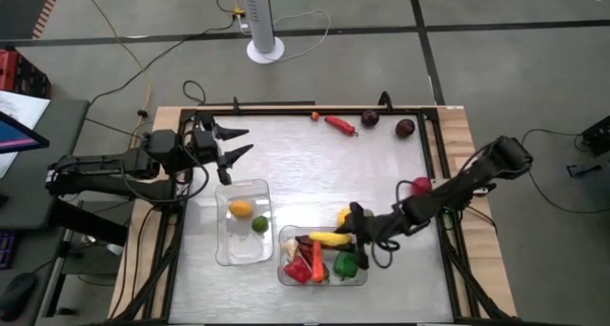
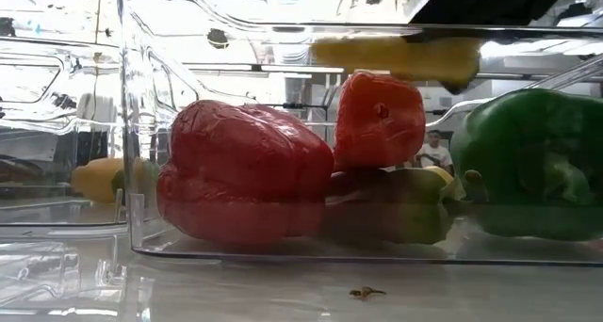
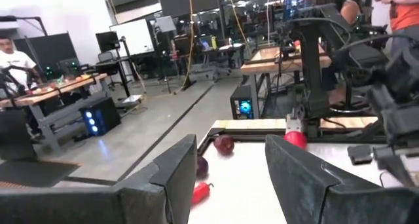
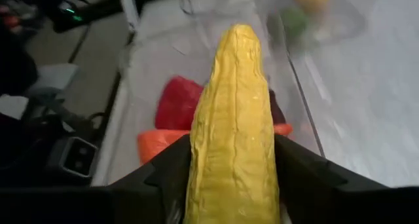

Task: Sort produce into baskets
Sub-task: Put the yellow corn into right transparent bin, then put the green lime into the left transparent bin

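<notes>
The right gripper [image 1: 351,234] hangs over the nearer basket [image 1: 360,276], its two fingers pressed against the sides of a long yellow piece of produce [image 4: 234,129]; the piece lies lengthwise between them and juts out past the fingertips, above the red pepper [image 4: 178,102] and orange piece [image 4: 159,143] in the basket. From worktop height the yellow piece [image 2: 396,58] sits higher than the red pepper [image 2: 240,171], a second red piece [image 2: 380,118] and a green pepper [image 2: 532,162]. The other basket [image 1: 223,254] just beside it holds an orange round [image 1: 241,209] and a lime [image 1: 259,224]. The left gripper [image 1: 233,142] waits at the worktop's far left corner, fingers apart, holding nothing
</notes>
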`<state>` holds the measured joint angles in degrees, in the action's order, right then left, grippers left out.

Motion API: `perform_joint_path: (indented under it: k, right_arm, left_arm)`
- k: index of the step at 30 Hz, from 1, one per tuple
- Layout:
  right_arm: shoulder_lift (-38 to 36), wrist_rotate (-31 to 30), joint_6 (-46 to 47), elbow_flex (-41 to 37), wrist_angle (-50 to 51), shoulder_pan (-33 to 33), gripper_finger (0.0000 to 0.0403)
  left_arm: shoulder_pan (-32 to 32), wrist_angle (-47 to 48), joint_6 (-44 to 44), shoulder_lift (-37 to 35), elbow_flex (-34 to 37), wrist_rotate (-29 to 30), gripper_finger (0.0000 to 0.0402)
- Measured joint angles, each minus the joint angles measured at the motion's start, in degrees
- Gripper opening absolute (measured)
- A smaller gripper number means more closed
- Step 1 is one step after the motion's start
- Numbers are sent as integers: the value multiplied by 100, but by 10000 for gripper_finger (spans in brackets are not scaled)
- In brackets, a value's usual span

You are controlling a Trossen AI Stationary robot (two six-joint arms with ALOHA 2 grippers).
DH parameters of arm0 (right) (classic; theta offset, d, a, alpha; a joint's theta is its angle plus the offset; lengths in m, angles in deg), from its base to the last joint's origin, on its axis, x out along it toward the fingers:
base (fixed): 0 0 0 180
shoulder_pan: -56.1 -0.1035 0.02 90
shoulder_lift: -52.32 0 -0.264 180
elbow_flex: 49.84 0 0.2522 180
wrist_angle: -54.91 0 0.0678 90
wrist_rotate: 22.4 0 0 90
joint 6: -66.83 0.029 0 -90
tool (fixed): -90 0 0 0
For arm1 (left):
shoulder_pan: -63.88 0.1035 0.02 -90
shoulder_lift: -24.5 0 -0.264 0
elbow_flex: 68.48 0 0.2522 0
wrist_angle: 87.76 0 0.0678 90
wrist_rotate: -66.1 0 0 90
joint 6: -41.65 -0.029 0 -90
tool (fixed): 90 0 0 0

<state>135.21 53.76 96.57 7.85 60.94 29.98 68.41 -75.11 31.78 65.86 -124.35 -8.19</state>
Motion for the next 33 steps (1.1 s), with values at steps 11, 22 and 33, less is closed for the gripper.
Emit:
perform_joint_path:
  k: [11,22,33]
  right_arm:
    - [141,-784,757,1913,4373,-47,309]
    - [-482,-1070,2663,2082,8702,-100,307]
    - [-379,-487,1852,1185,6878,183,347]
  left_arm:
    - [0,-323,-320,264,-3,-2,169]
    - [0,-722,-584,474,-4,11,169]
    - [0,-701,-572,472,-4,15,169]
